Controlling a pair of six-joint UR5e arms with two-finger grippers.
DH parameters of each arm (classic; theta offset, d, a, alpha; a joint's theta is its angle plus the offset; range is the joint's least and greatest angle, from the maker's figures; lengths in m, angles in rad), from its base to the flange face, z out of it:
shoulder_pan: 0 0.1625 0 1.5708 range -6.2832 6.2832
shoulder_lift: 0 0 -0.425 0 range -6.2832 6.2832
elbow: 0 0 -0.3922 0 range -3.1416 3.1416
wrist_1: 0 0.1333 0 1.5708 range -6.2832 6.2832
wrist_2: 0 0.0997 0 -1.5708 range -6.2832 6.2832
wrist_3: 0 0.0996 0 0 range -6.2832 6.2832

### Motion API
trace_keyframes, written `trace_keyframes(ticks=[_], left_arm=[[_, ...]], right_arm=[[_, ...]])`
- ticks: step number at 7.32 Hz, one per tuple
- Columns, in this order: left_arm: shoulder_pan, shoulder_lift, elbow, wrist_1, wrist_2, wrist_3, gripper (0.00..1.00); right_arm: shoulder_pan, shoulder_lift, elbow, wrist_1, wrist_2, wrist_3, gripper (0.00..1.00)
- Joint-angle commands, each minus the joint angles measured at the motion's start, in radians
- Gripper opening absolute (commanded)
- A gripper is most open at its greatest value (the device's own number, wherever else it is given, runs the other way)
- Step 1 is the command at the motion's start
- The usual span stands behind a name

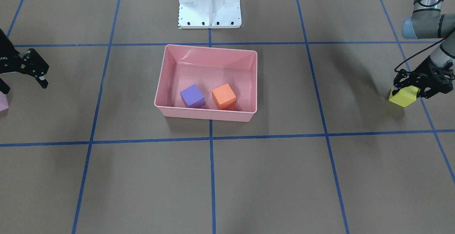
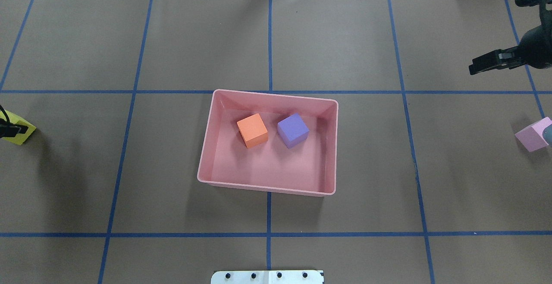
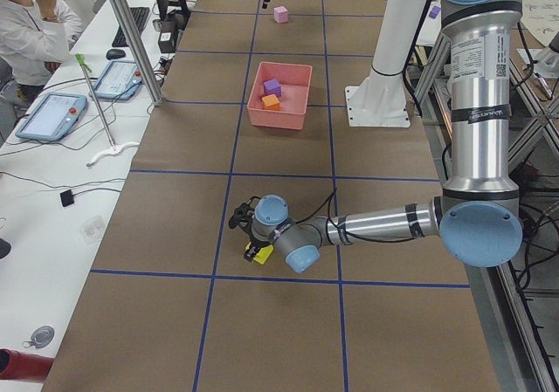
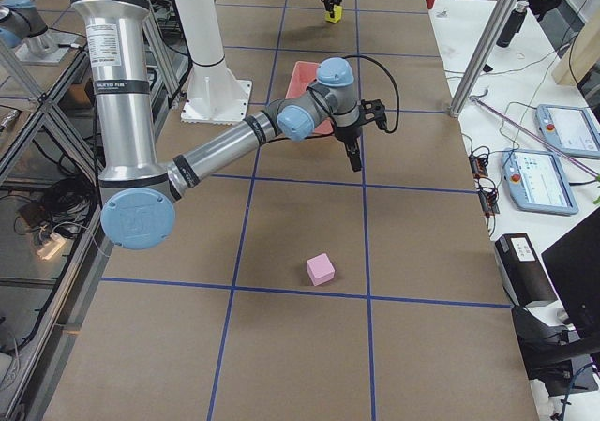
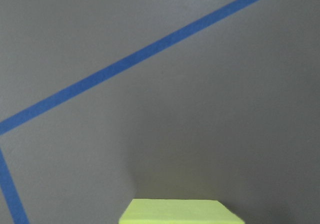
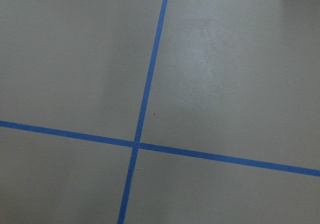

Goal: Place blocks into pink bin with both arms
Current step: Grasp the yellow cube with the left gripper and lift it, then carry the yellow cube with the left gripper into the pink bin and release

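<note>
The pink bin (image 1: 206, 113) sits mid-table and holds the purple block (image 1: 192, 96) and the orange block (image 1: 224, 96) side by side; the bin also shows in the overhead view (image 2: 267, 187). My left gripper (image 1: 408, 88) is shut on the yellow block (image 1: 404, 97), low over the table far out on my left; the block also shows in the overhead view (image 2: 19, 130) and the left wrist view (image 5: 180, 211). My right gripper (image 1: 23, 84) is open and empty, above the table. The light pink block (image 2: 532, 135) lies on the table near it, apart from the fingers.
The white robot base (image 1: 209, 4) stands behind the bin. Blue tape lines (image 2: 269, 234) grid the brown table. Operators' desks with tablets and cables (image 3: 52, 117) run along the table's far side.
</note>
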Motion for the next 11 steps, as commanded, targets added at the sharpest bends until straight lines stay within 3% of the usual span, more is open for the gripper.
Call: trace_keyframes(ticks=[1, 3, 6, 8, 9, 10, 11], left_arm=[[0.000, -0.075, -0.084, 0.014, -0.008, -0.096, 0.23], [0.001, -0.214, -0.143, 0.009, -0.010, -0.442, 0.23], [0.173, -0.415, -0.227, 0.009, -0.008, -0.826, 0.23], [0.321, -0.489, -0.255, 0.009, 0.110, -0.940, 0.26], [0.405, -0.503, -0.264, 0.009, 0.189, -0.963, 0.35], [0.468, -0.503, -0.273, 0.009, 0.240, -0.965, 0.53], [0.518, -0.499, -0.287, 0.009, 0.267, -0.991, 0.82]], right_arm=[[0.106, -0.024, -0.073, -0.001, 0.069, -0.188, 1.00], [0.124, -0.114, -0.093, 0.066, 0.082, -0.257, 1.00], [0.126, -0.194, -0.223, 0.308, 0.083, -0.258, 1.00], [0.126, -0.231, -0.318, 0.475, 0.101, -0.260, 1.00], [0.127, -0.240, -0.318, 0.481, 0.115, -0.260, 1.00], [0.129, -0.248, -0.320, 0.481, 0.114, -0.260, 1.00], [0.129, -0.257, -0.315, 0.482, 0.115, -0.260, 1.00]])
